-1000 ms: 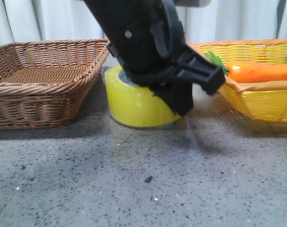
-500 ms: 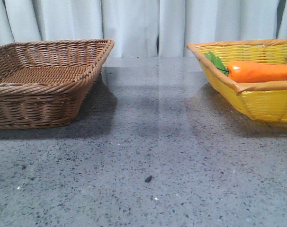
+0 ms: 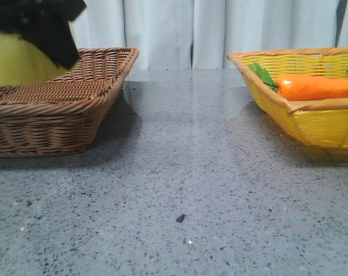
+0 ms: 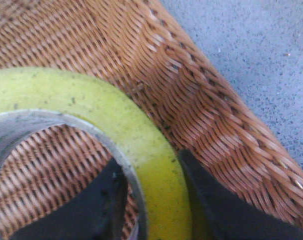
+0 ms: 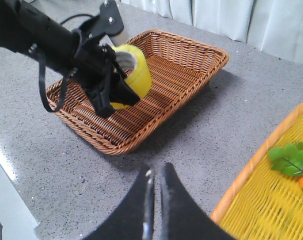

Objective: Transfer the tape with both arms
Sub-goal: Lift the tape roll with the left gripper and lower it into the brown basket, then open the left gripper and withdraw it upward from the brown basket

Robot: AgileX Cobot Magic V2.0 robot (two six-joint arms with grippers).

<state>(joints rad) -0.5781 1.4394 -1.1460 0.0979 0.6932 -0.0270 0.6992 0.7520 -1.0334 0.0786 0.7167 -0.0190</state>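
The yellow tape roll [image 3: 13, 60] hangs over the brown wicker basket [image 3: 59, 109] at the far left, held above its floor. My left gripper [image 3: 53, 40] is shut on the tape: in the left wrist view one finger sits inside the grey core and the other outside the yellow wall [image 4: 159, 200]. The right wrist view shows the tape [image 5: 136, 67] in the left gripper [image 5: 109, 92] above the basket [image 5: 176, 60]. My right gripper [image 5: 155, 172] is shut and empty, high over the grey table between the two baskets.
A yellow basket [image 3: 323, 123] stands at the right with an orange carrot [image 3: 314, 87] and its green leaves [image 5: 289, 159]. The brown basket's woven wall [image 4: 206, 115] lies close under the tape. A small dark speck [image 3: 179, 217] lies on the table.
One second ago my left arm held the tape at the table's middle. It then left the front view and now shows at the far left over the brown basket.
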